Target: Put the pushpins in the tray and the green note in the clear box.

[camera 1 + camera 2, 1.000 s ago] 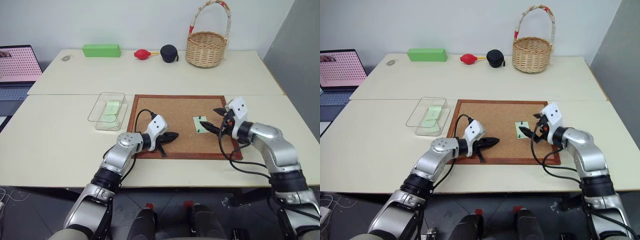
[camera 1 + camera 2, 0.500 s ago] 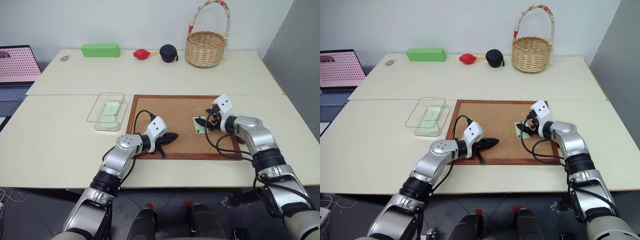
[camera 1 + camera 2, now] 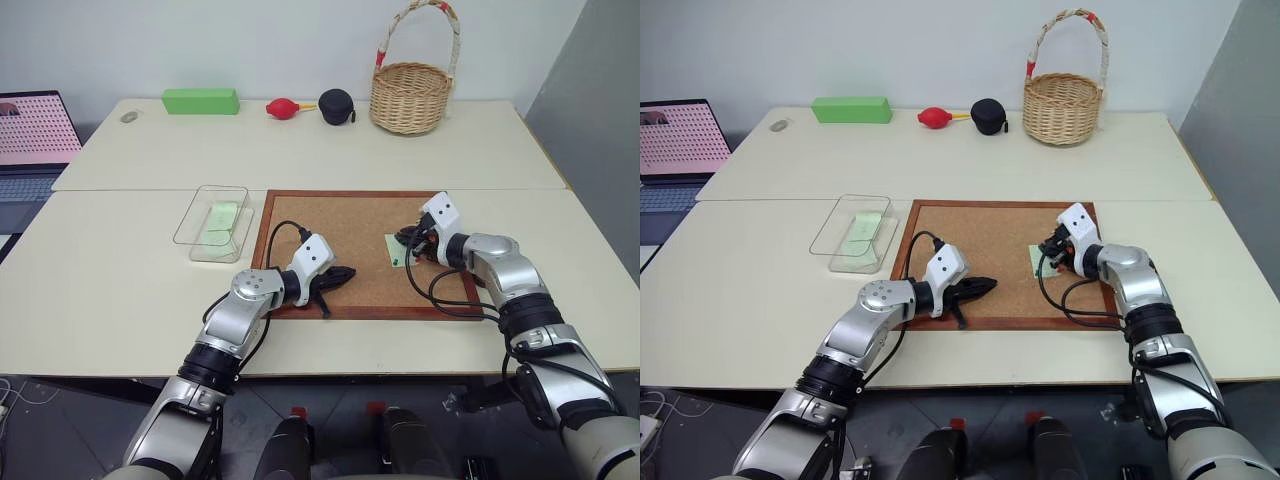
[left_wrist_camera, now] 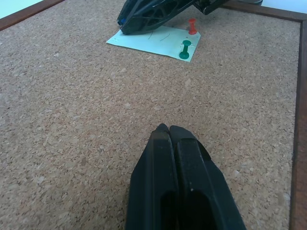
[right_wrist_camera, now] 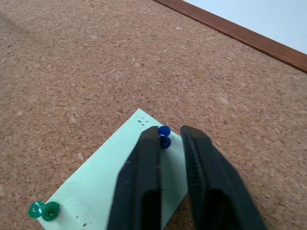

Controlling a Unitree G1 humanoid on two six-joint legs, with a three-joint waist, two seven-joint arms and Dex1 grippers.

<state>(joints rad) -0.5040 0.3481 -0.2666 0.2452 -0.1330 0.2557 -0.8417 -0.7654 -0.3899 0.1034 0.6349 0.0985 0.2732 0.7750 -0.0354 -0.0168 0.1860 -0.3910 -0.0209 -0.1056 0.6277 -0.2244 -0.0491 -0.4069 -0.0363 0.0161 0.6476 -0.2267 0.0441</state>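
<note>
Right claw (image 5: 170,136) reached low over the green note (image 5: 96,191), fingers nearly together beside a blue pushpin (image 5: 164,131), left claw (image 4: 168,130) pressed shut, hovering over the corkboard (image 3: 340,215).

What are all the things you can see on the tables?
Cork board with brown wooden frame: one, middle of near table.
Pale-green paper note: one, flat on the cork board.
Pushpins: three, blue, dark green, red, in the note.
Clear plastic box: one, left of the board, a pale-green slip inside.
Bright-green block, red rubber bulb, black round pouch, woven wicker basket: one each, along the far table.
Laptop: one, pink screen, far left.
Left gripper: black, shut, over the board.
Right gripper: black, nearly shut, at the blue pushpin.
</note>
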